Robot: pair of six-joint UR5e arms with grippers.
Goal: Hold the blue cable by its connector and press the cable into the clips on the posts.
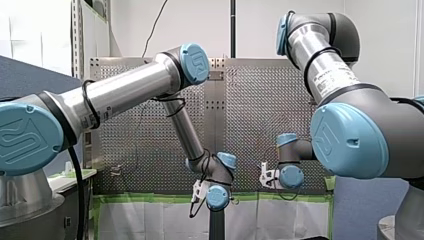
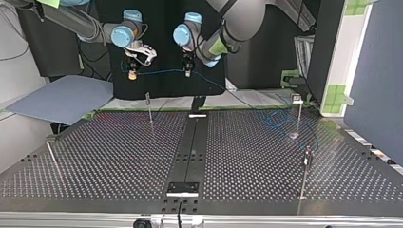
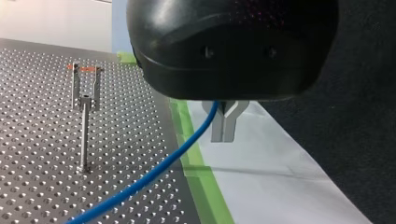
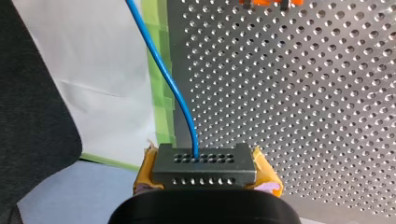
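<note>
running line: the blue cable (image 3: 154, 173) goes side to side in the air in the top view, almost flat, from my right gripper (image 4: 205, 173) at that view's left to my left gripper (image 3: 224, 122) nearer the middle.
cable after that: it slopes down toward the top view's right and lands in a loose heap on the table (image 2: 119, 156), next to the far post (image 2: 298, 114).
cable end: it goes into the connector (image 4: 204, 161), a grey block with small holes, and from there it points straight away from my right gripper.
right gripper: its yellow pads (image 4: 145, 170) press on both sides of the connector and hold it tight.
left gripper: its metal fingers are closed together, and the cable comes out between them near their top, then drops away over the green tape (image 3: 196, 158) and the table.
post: in the left wrist view a thin post (image 3: 84, 135) stands upright on the table with a forked clip (image 3: 85, 70) on top. the cable runs apart from it.
hard to see: the black body of my left gripper covers the spot where the cable meets the fingers. the heap on the table is blurry. in the front view the big arms cover much of the scene, and both grippers are too small to read.
</note>
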